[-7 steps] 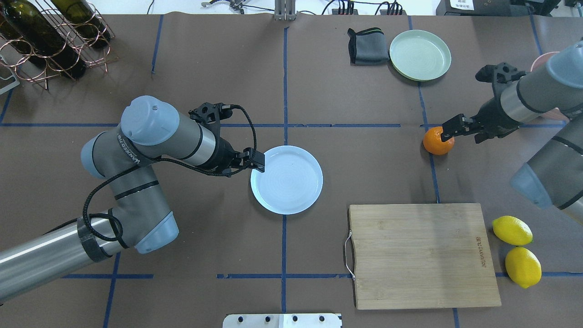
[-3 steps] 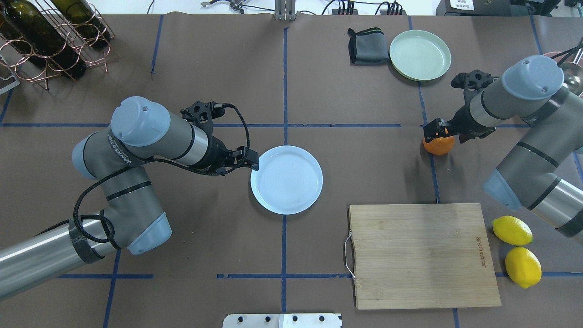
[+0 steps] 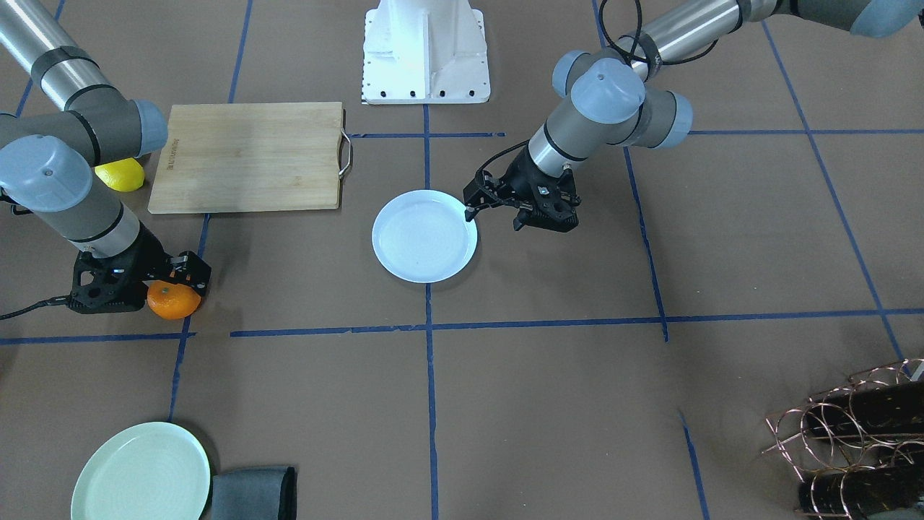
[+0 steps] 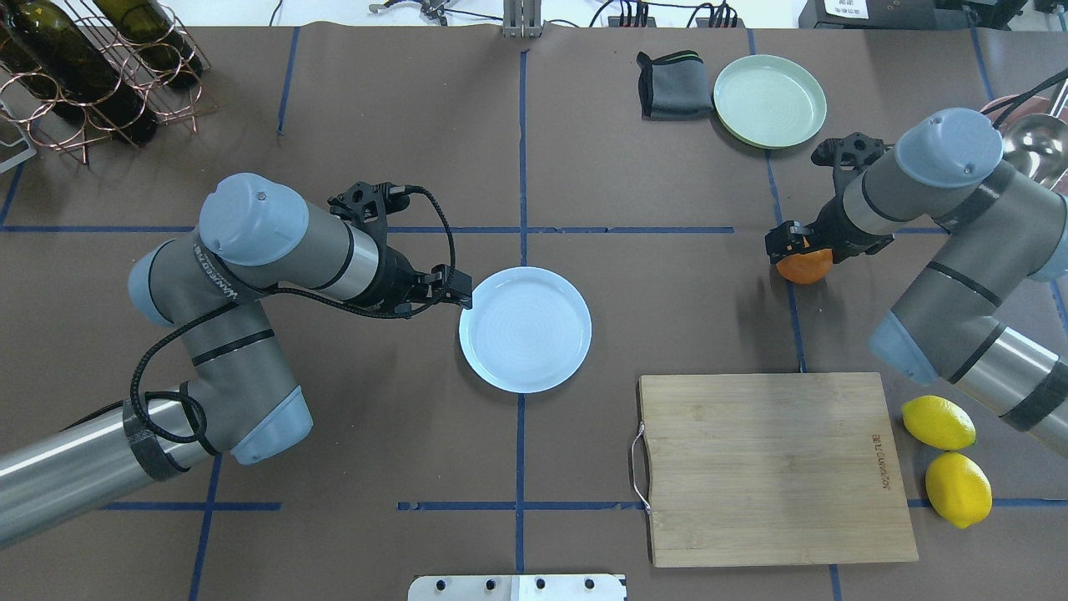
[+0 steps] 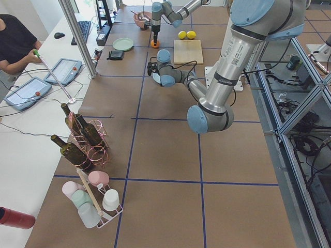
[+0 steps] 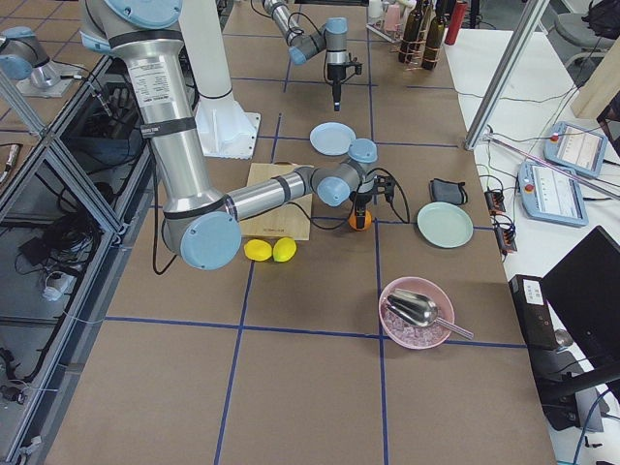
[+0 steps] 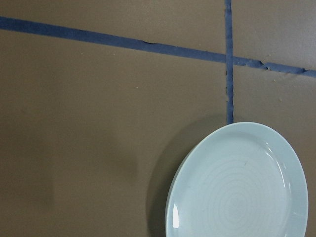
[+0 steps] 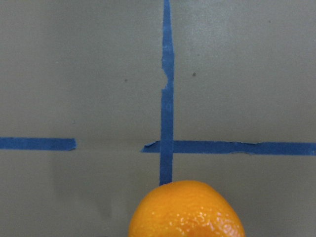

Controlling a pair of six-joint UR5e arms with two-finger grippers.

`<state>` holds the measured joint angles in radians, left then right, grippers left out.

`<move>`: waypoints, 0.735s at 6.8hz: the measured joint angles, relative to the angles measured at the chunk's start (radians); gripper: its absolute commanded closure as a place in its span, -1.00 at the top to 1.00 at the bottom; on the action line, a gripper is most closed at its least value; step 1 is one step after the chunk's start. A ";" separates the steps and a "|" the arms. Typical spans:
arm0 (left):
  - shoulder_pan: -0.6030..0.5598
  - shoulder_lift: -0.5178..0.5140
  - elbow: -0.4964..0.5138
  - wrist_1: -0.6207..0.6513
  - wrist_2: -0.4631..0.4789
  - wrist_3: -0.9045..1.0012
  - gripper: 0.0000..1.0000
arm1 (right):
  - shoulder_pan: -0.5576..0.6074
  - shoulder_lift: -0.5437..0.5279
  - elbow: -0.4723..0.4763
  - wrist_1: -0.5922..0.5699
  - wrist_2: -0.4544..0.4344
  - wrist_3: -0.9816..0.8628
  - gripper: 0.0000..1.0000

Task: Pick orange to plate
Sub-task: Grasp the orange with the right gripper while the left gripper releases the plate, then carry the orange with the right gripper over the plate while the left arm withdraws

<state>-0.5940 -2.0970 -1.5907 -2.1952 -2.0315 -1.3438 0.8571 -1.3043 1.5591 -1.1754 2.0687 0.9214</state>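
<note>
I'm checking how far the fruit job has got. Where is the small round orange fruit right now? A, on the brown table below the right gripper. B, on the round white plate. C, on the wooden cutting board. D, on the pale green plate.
A: the small round orange fruit rests on the brown table under the right gripper; the round white plate is bare.

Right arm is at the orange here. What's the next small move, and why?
Probably close the right tool on the orange. The tool sits right over it, the orange looks to rest on the table, and the plate is empty. Whether it already grips I cannot tell.
</note>
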 measured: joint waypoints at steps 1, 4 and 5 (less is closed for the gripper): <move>-0.006 0.004 -0.010 0.001 0.003 0.000 1.00 | 0.000 0.001 -0.008 0.000 -0.001 0.000 -0.84; -0.074 0.134 -0.153 0.007 -0.007 0.029 1.00 | -0.001 0.011 0.002 -0.004 0.011 0.012 -1.00; -0.110 0.180 -0.181 0.007 -0.024 0.091 1.00 | -0.004 0.041 0.022 -0.011 0.022 0.060 -1.00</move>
<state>-0.7042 -1.9166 -1.7719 -2.1877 -2.0553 -1.2529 0.8531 -1.2635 1.5813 -1.1862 2.0911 0.9819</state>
